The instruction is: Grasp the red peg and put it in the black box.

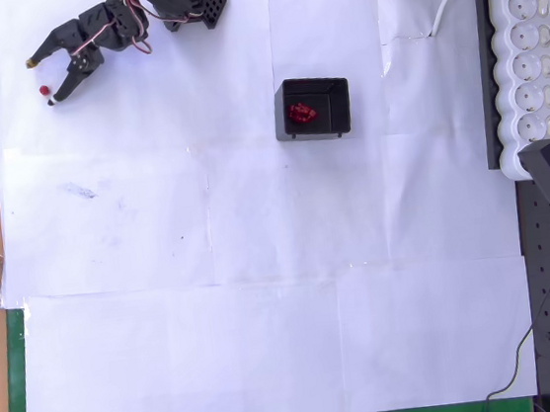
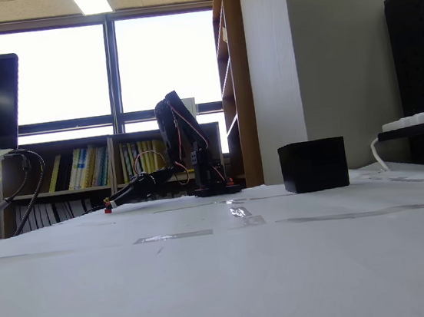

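though the low fixed view shows the black box (image 2: 313, 165) only as a solid side wall, hiding its inside, the overhead view shows a lumpy red heap (image 1: 302, 113) on the floor of the box (image 1: 339, 94). the red peg (image 1: 44, 91) lies on the white paper (image 1: 262, 267) at the far left, between the spread fingers of the gripper (image 1: 40, 84), whose jaws stand apart. in the fixed view the peg (image 2: 108, 209) is a tiny speck at the gripper's tip. a power strip (image 1: 523, 48) lies at the right edge.
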Robot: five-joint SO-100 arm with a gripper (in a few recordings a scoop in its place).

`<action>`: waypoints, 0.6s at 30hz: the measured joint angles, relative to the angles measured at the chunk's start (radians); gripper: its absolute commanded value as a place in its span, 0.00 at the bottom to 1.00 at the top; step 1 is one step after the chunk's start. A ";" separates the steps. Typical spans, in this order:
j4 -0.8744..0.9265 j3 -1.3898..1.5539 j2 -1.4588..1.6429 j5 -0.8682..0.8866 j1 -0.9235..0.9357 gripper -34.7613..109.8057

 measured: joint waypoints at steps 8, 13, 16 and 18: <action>0.014 0.000 0.018 0.021 -0.040 0.46; 0.015 0.018 0.037 0.051 -0.080 0.47; 0.015 0.018 0.038 0.051 -0.087 0.47; 0.015 0.018 0.043 0.051 -0.084 0.47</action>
